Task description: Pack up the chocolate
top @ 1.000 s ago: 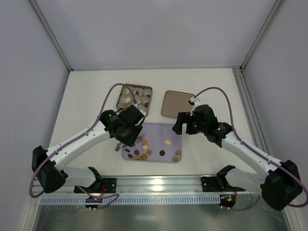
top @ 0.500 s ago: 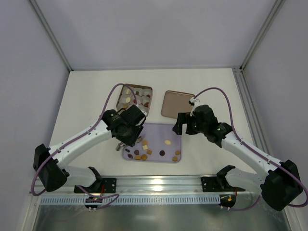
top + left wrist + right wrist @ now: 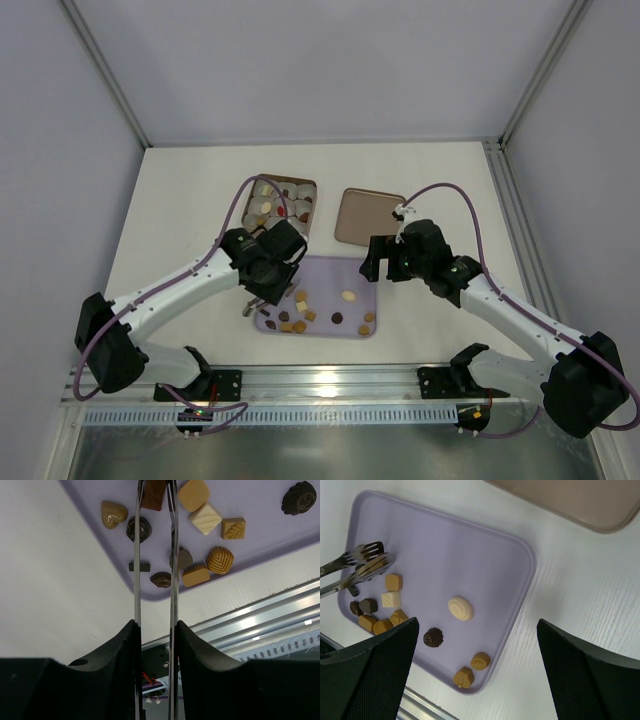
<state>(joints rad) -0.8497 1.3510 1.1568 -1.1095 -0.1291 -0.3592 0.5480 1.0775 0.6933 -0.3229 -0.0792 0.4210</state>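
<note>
At purple tray (image 3: 330,272) — left tool (image 3: 156,625) squeezing tongs (image 3: 136,555) | right tool (image 3: 476,630) wide open, empty

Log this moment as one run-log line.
left gripper: shut on tongs | tong tips: astride brown chocolate at purple tray | right gripper: open, empty, near tray

chocolate (image 3: 460,608) | brown, caramel, cream pieces | scattered loose on lilac tray (image 3: 470,545)

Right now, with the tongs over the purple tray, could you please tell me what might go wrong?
The brown piece sits only at the tips of the tongs held by the left gripper, so it may slip on lifting. The caramel piece lies beside the tips and could get knocked along the tray.
</note>
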